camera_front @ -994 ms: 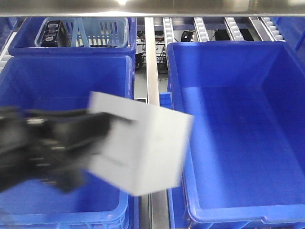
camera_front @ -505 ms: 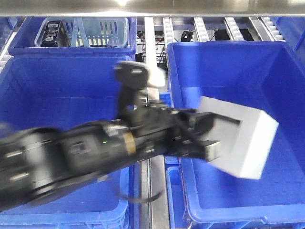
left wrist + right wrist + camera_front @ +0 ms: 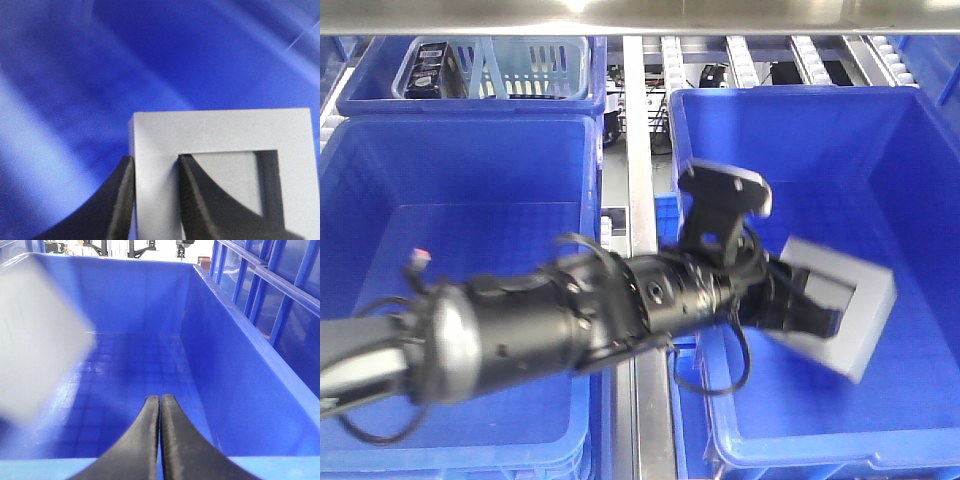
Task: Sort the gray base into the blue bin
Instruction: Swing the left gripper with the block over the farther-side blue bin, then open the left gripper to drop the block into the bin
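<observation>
Now the left gripper (image 3: 154,172) is clamped on the gray base (image 3: 840,305): wrist view shows one finger against the outer wall, the other inside the square window, pinching one side of the frame. Base hangs tilted in mid-air, inside the right-hand blue bin (image 3: 910,130), over its left part, well above the floor. Right gripper (image 3: 160,405) has its fingers pressed together, nothing between them, pointing into the same bin from the near rim; the base shows as a pale blur at the left of its view.

Risks, as I judge them:
- Grip is on one thin wall only, off-centre, so the block could swing or slip out early w/ any jerk.
- Let go from this height and tilt, it would likely land on a corner and tumble; deep walls should still keep it in, though.
- Arm reaches across the bin's left rim; dropping lower could knock forearm or cables on that rim.
- Right arm sits at the same bin, so the two could clash if either swings.

Vs 0.5 s ago: arm has pushed further right, base is lower and deeper in the bin, more tilted. Vs 1 s ago: it was over the left bin (image 3: 380,160), nr the metal divider (image 3: 638,130).
</observation>
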Controlling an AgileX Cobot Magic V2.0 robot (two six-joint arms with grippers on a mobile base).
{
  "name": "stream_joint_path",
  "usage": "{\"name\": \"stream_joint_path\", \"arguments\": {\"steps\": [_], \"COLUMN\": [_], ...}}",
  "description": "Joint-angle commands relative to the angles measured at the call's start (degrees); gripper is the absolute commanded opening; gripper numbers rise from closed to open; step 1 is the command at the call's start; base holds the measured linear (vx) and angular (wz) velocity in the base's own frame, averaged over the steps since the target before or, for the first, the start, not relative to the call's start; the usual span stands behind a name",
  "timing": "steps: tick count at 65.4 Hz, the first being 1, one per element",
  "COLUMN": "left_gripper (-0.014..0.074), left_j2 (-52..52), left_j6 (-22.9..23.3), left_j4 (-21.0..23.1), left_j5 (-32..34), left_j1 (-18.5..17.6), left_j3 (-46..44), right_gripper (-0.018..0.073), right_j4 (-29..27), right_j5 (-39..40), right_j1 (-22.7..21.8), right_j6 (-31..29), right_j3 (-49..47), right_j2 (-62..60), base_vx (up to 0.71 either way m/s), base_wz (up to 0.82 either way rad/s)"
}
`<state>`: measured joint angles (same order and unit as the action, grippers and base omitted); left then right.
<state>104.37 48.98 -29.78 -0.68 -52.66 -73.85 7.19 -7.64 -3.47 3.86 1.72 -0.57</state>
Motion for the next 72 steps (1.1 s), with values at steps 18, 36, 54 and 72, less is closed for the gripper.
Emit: {"name": "stream_joint_path", "arguments": {"steps": [18, 36, 54, 72], "left_gripper": [0.0004, 0.0108, 0.0325, 0.0370], "left_j2": [0.4, 0.4, 0.4, 0.2], "left_j6": [0.5, 0.1, 0.1, 0.1], "left_j4": [0.3, 0.2, 0.3, 0.3], "left_j5": [2.7, 2.7, 2.2, 1.2], "left_j1": [-2.6, -3.1, -3.1, -3.1], "left_j3": [-2.5, -2.5, -2.5, -2.6], "right_gripper": [-0.0009, -0.0009, -0.0009, -0.0009], "right_j4": [0.5, 0.5, 0.5, 0.5], "right_j5": [4.4, 4.4, 4.4, 4.4], "right_j1": [-0.1, -0.1, -0.1, -0.1], "right_j6": [-0.3, -0.3, -0.3, -0.3], "right_j3": [0.8, 0.8, 0.8, 0.8], "right_j2": [-0.9, -0.9, -0.9, -0.9], "base_vx": [0.00, 0.00, 0.00, 0.00], "base_wz": [0.00, 0.00, 0.00, 0.00]}}
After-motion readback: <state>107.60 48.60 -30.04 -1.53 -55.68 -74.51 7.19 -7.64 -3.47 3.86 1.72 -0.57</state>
